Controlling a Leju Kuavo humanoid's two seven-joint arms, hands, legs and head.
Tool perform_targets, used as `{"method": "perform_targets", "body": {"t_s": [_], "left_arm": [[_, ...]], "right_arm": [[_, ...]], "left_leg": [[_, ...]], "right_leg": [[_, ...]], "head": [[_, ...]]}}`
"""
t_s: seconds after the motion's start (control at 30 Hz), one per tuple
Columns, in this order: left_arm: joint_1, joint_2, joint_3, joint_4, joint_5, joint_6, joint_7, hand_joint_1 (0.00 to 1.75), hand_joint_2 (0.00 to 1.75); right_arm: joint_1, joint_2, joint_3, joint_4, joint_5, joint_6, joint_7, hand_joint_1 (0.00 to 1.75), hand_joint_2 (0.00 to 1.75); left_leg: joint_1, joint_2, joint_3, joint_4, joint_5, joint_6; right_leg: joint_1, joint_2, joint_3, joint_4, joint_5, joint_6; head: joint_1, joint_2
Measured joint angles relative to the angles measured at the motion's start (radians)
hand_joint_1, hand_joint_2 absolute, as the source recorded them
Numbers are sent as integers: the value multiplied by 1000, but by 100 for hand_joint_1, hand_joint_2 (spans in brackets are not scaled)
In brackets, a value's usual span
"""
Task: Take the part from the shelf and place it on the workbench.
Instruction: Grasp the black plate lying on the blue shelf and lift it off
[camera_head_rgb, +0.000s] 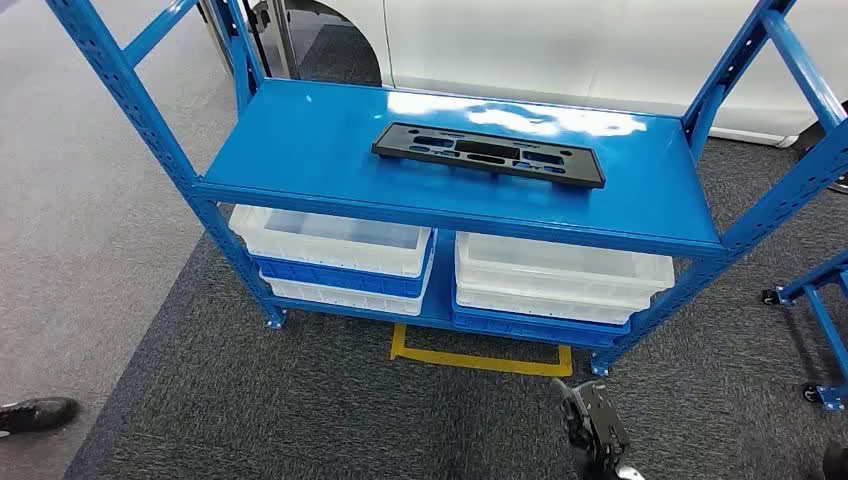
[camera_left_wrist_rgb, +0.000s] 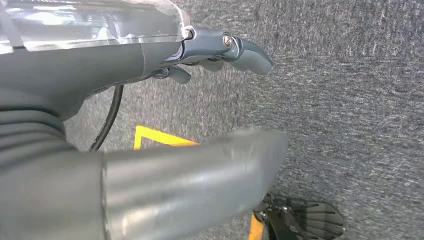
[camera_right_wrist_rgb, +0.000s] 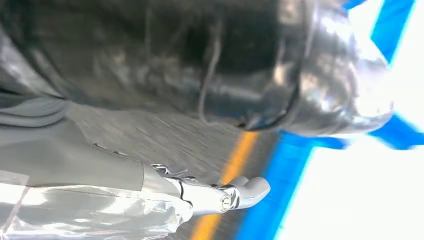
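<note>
The part (camera_head_rgb: 489, 154) is a flat black rectangular plate, long and narrow, with several cut-out slots and holes along its length. It lies flat on the top board of the blue shelf (camera_head_rgb: 300, 150), slightly askew to the board's front edge, well ahead of and above both hands, touched by nothing. The left hand (camera_left_wrist_rgb: 150, 150) hangs over grey carpet (camera_left_wrist_rgb: 350, 100) with its thick thumb and darker fingers (camera_left_wrist_rgb: 250, 52) stretched out and apart — nothing is between them. The right hand (camera_right_wrist_rgb: 150, 200) hangs low near the foot of the shelf; its fingers (camera_right_wrist_rgb: 250, 187) reach out nearly straight with nothing in them, though the picture is blurred. Below the part, white and blue bins (camera_head_rgb: 340, 250) sit stacked on the lower board, and yellow tape (camera_head_rgb: 480, 360) marks the carpet just ahead of the right hand — a dark shoe (camera_head_rgb: 35, 412) rests on the floor far off to the left.
</note>
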Motion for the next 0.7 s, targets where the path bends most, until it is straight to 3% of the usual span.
{"method": "perform_targets", "body": {"t_s": [0.3, 0.7], "left_arm": [[-3, 9, -85, 3, 102, -6, 22, 0, 0], [-4, 22, -239, 10, 245, -19, 65, 0, 0]], "right_arm": [[-156, -28, 106, -157, 73, -8, 25, 0, 0], [-337, -43, 315, -346, 307, -77, 87, 0, 0]], "left_leg": [[0, -3, 1, 0, 1, 1], [0, -3, 0, 0, 1, 1]], "right_leg": [[0, -2, 1, 1, 0, 0], [0, -2, 0, 1, 0, 0]], "head": [[0, 0], [0, 0]]}}
